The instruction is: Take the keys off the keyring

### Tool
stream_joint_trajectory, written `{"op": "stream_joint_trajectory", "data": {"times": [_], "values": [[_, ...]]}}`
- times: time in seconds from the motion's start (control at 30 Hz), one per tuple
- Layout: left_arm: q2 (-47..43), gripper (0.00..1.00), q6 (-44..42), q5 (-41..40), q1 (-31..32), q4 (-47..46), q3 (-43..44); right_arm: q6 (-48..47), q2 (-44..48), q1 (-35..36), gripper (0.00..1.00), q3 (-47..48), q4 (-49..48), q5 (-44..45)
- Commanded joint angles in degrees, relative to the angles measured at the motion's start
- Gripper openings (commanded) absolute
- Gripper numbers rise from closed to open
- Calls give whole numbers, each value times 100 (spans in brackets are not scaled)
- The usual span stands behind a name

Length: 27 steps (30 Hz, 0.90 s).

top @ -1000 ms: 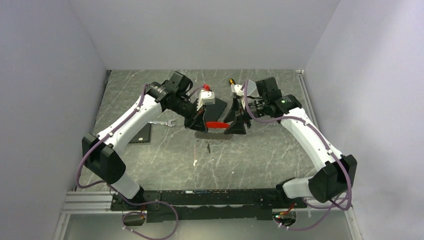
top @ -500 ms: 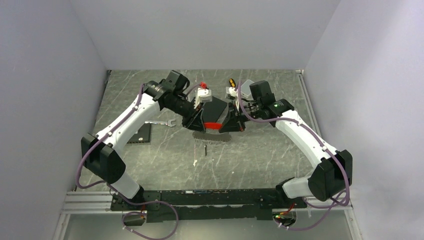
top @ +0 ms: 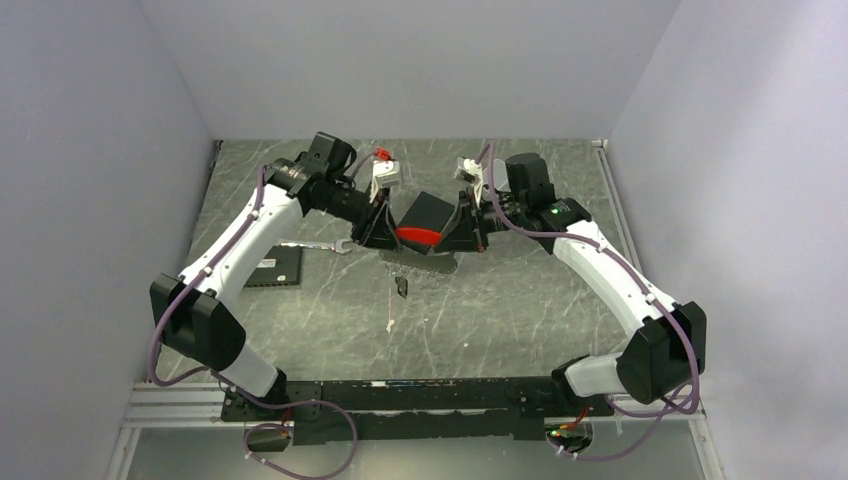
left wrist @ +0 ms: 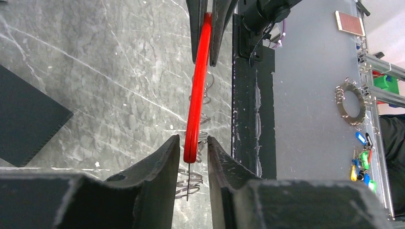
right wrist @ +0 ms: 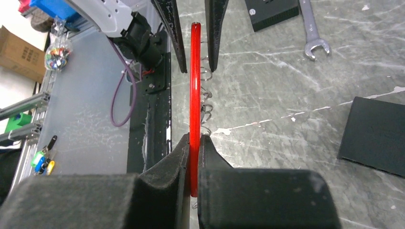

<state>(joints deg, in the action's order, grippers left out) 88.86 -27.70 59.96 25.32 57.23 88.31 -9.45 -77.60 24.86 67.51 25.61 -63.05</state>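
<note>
**Keyring Between Two Claws**

Top view: the keyring [top: 418,237] has the left claw [top: 385,232] at 9 o'clock, the right claw [top: 462,232] at 3, and a dark key [top: 401,287] at 6.
Left wrist: fingers [left wrist: 167,160] straddle its red end, slightly parted.
Right wrist: fingers [right wrist: 210,160] clamp it.

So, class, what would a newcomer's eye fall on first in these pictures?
The bright red keyring, held above the middle of the table. The right hand pinches one end; the left hand sits open around the other. A silver wrench lies on the table to their left.
</note>
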Motion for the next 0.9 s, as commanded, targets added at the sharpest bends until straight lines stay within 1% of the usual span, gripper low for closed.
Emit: {"op": "stream_joint_trajectory", "data": {"times": [0.0,0.1,0.13,0.2,0.3,0.33,0.4,0.43,0.47,0.53,0.63,0.73,0.87], "values": [[-252,31,5,369,-71,-94,-15,491,293,-126,0,147,-679,-303],[-281,32,44,343,-85,-147,-63,727,323,-173,0,90,-901,-425],[-275,32,46,343,-88,-151,-68,763,322,-175,0,88,-949,-458],[-268,22,61,378,-89,-155,-55,779,314,-170,0,95,-953,-520],[-228,2,30,453,-89,-102,-2,674,271,-168,0,58,-893,-554],[-209,0,16,453,-89,-77,13,594,249,-155,9,53,-824,-532],[-171,0,-18,505,-89,-26,28,504,207,-121,35,21,-740,-449],[-156,0,-28,527,-89,-16,35,473,185,-108,42,16,-711,-407],[-150,0,-39,548,-89,0,29,416,160,-78,47,40,-644,-391],[-126,0,-99,597,-89,51,49,230,77,-11,52,144,-415,-332],[-74,0,-173,664,-80,162,108,-82,-68,112,54,323,-38,-312],[-20,0,-254,685,-64,249,148,-424,-231,248,52,487,377,-324],[13,0,-339,684,-14,328,171,-977,-451,404,46,753,1072,-308]]}}
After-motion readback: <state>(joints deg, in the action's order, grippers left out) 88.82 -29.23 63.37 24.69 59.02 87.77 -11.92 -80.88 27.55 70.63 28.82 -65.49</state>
